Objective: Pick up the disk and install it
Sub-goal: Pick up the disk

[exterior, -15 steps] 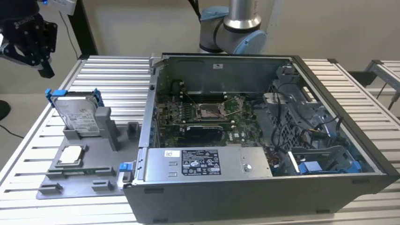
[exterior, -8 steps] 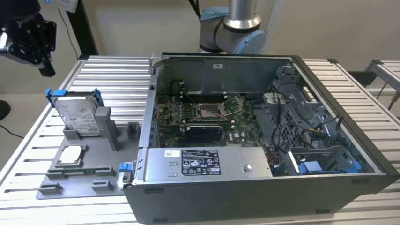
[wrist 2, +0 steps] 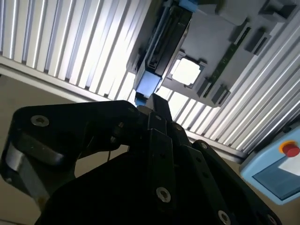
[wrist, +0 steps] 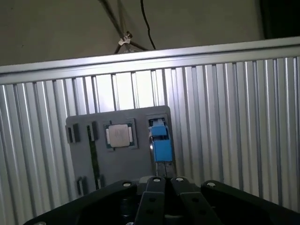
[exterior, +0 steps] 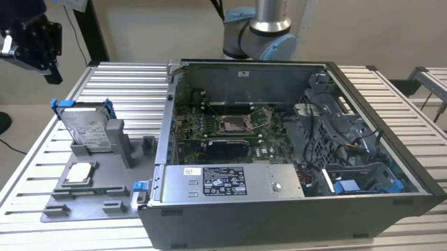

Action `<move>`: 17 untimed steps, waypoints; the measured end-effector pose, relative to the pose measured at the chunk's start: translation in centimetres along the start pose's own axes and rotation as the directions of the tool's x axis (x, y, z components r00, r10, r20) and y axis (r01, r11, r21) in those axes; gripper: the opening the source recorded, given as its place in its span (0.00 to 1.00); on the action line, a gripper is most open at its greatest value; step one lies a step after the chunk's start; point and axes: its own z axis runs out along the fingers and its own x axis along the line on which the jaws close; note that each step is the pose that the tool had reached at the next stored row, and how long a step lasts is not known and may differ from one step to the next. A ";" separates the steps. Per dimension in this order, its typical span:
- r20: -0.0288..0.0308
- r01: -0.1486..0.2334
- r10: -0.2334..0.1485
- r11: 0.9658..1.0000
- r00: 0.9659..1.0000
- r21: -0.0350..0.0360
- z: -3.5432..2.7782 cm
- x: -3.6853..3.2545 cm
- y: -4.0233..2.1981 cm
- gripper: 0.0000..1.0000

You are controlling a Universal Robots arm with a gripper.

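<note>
The silver-grey tubular robot arm with pale blue joint caps (exterior: 269, 23) is seen at twelve o'clock in the exterior view, its column standing upright. The black metal two-fingered gripper (exterior: 52, 77) is held aloft at ten o'clock in that view, well apart from the column, with its tips pointed down toward six o'clock. In both wrist views the black linked fingers (wrist 2: 158, 112) are drawn together along their length, tips meeting, and nothing is clasped between them.
</note>
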 end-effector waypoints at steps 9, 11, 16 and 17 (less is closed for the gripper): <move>0.000 0.035 -0.035 0.999 0.999 0.000 0.04 0.02 0.11 0.00; -0.001 0.046 -0.046 0.999 0.999 0.000 0.07 0.03 0.12 0.00; -0.001 0.083 -0.083 0.997 0.997 0.000 0.17 0.17 0.10 0.00; -0.001 0.093 -0.093 0.996 0.996 0.000 0.18 0.21 0.09 0.00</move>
